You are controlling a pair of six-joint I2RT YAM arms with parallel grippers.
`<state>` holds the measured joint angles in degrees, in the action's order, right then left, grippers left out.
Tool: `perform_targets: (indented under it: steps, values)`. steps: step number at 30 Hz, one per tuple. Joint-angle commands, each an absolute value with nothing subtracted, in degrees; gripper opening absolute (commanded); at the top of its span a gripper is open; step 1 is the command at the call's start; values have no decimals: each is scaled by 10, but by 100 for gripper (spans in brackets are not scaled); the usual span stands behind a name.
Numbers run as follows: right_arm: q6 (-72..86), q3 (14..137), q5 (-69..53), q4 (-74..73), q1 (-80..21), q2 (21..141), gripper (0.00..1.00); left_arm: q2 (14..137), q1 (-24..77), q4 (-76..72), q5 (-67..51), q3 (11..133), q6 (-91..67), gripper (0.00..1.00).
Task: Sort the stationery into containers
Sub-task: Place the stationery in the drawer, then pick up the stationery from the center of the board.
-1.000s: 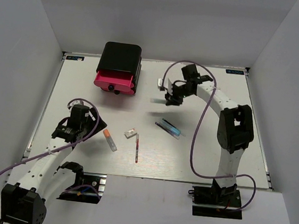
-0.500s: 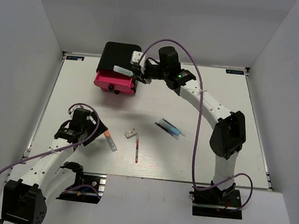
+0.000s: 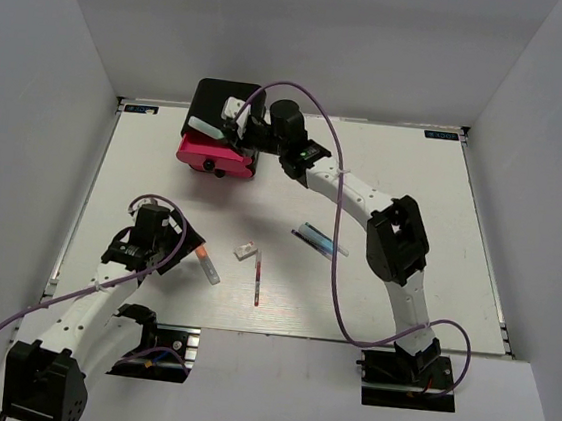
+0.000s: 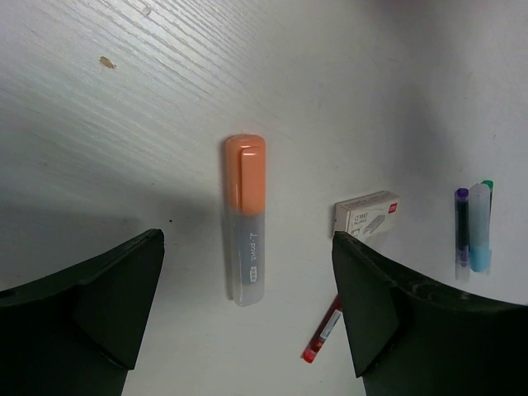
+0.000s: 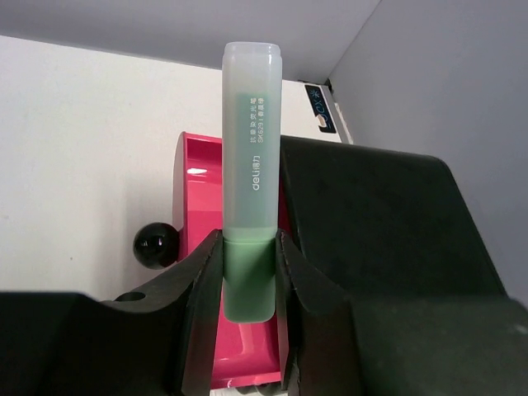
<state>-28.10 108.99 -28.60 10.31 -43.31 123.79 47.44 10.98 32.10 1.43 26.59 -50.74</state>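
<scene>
**Green highlighter poised over the open drawer, marker lined up next**

The right arm is stretched to the far left of the table (image 3: 414, 184), and the right gripper (image 5: 247, 272) has its jaws clamped on the darker lower end of the green highlighter (image 5: 250, 165). The pinch sits low on the barrel, so most of its length sticks out beyond the jaws, over the open pink drawer (image 5: 194, 247). That looks like a hold chosen for a clean drop. The drawer is pulled out of the black box (image 3: 227, 99), black knob (image 5: 155, 244) facing front, and what shows of its inside looks bare.

The highlighter is a frosted, pale green bar with a squared top, small grey print down one face and a deeper green base section.

Meanwhile the left gripper (image 4: 247, 305) hangs over the orange-capped marker (image 4: 244, 223), jaws spread wide on either side and not touching it. I read that as lining up the next pick. The marker lies flat, orange cap away from the jaws. Just beyond it sits the white-pink block (image 4: 369, 212), the red pen (image 4: 323, 330) is close by, and the blue and dark pens (image 4: 473, 231) lie together farther off. All wait on the table.
</scene>
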Motion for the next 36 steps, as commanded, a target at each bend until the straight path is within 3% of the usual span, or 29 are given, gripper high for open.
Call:
perform_targets:
  steps: [1, 9, 13, 23, 36]
  values:
    - [-255, 1110, -269, 158, -433, 1248, 7, 460, 112, 311, 3, 260, -512, 93]
    - [-260, 1086, -250, 162, -433, 1252, 39, 484, 112, 294, -17, 254, -512, 94]
    - [-262, 1088, -248, 163, -432, 1251, 44, 512, 117, 294, -28, 254, -507, 95]
    - [-250, 1059, -238, 175, -430, 1219, 46, 563, 117, 301, -45, 272, -502, 95]
    - [-221, 808, -231, 221, -384, 1007, 46, 672, 128, 291, -50, 314, -491, 76]
